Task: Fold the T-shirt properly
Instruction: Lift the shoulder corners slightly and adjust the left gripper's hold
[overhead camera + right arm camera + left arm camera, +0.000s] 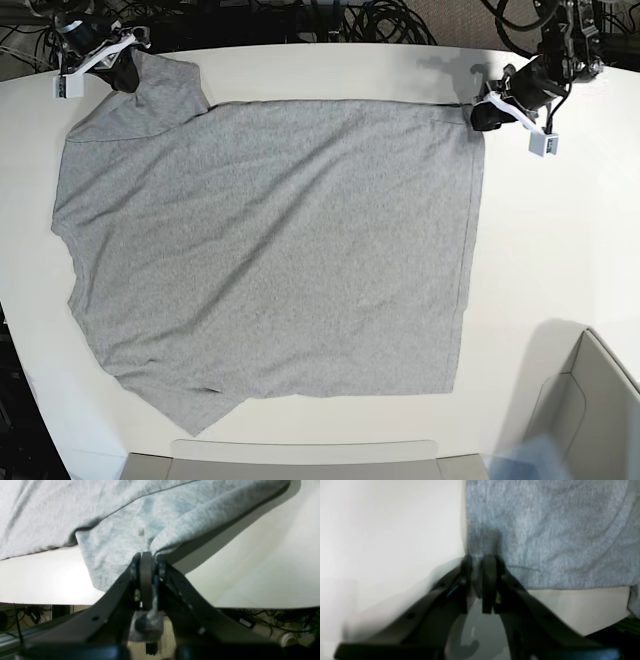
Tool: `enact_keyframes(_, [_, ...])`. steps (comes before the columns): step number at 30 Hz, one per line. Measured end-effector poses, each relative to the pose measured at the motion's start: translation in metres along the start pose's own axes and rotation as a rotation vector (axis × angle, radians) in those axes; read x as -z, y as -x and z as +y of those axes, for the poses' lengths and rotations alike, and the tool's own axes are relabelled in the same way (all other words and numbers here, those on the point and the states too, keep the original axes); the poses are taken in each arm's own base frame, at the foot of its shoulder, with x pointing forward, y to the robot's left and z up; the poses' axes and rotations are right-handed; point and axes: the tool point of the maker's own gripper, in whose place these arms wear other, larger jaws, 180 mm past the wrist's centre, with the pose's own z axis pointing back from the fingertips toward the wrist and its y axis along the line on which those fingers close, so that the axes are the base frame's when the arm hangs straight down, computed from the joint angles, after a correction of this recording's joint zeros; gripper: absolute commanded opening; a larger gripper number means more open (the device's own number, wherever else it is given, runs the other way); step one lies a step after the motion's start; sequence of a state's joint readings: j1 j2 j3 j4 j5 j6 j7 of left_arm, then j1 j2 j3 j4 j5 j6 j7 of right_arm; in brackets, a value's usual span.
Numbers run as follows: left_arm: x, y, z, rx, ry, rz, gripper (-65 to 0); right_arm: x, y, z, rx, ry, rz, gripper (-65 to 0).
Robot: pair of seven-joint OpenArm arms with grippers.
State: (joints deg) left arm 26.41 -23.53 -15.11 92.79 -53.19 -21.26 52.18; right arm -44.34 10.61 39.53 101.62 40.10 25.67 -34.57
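Observation:
The heather-grey T-shirt [270, 250] lies spread flat on the white table [560, 250], plain side up, no lettering showing. My left gripper [480, 113] is at the shirt's far right corner; in the left wrist view it [478, 563] is still partly open at the edge of the cloth [545, 530]. My right gripper [128, 72] is at the far left corner by the sleeve; in the right wrist view it [147, 555] is shut on a bunched fold of the cloth [120, 530], lifted slightly off the table.
A grey open box [590, 400] stands at the front right corner. A grey tray edge [300, 460] runs along the front. Cables [350, 20] lie beyond the table's far edge.

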Motion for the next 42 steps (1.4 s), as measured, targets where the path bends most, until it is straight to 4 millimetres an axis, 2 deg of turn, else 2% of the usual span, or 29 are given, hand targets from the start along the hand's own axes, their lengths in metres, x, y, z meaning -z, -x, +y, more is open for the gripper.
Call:
enact_keyframes(14, [0.001,-0.002,-0.002,-0.001,0.009,0.001,-55.8,-0.001,0.002,0.0,0.001,0.0,0.007,-65.0])
enact_keyframes(21, [0.025,0.017,-0.042,0.045,0.121,0.073,-55.8,0.0,0.001,0.001,0.0,-0.002,0.005,-65.0])
enact_keyframes(23, [0.025,0.016,-0.043,0.037,0.128,0.063,-55.8,0.0,0.001,0.001,0.0,-0.002,0.005,-65.0])
enact_keyframes(26, [0.022,0.016,-0.048,0.113,0.171,0.055,-55.3,0.0,0.002,0.001,0.001,-0.002,0.006,-65.0])
enact_keyframes(28, [0.019,0.016,-0.05,0.165,0.196,0.055,-52.7,0.0,0.001,0.0,-0.003,-0.002,0.006,-65.0])
enact_keyframes(31, [0.016,0.011,-0.045,0.159,0.184,0.034,-47.7,-0.001,-0.001,-0.002,-0.014,0.0,0.009,-65.0])
enact_keyframes(34, [0.01,0.002,-0.039,0.166,0.16,0.01,-47.3,-0.001,-0.001,-0.001,-0.014,-0.001,0.009,-65.0])
enact_keyframes(39, [0.0,-0.021,-0.058,0.217,0.185,-0.053,-47.2,-0.001,-0.001,-0.001,-0.014,-0.001,0.009,-65.0])
enact_keyframes(42, [0.005,-0.018,-0.04,0.112,0.1,-0.031,-47.0,0.0,0.001,-0.001,-0.015,-0.002,0.024,-65.0])
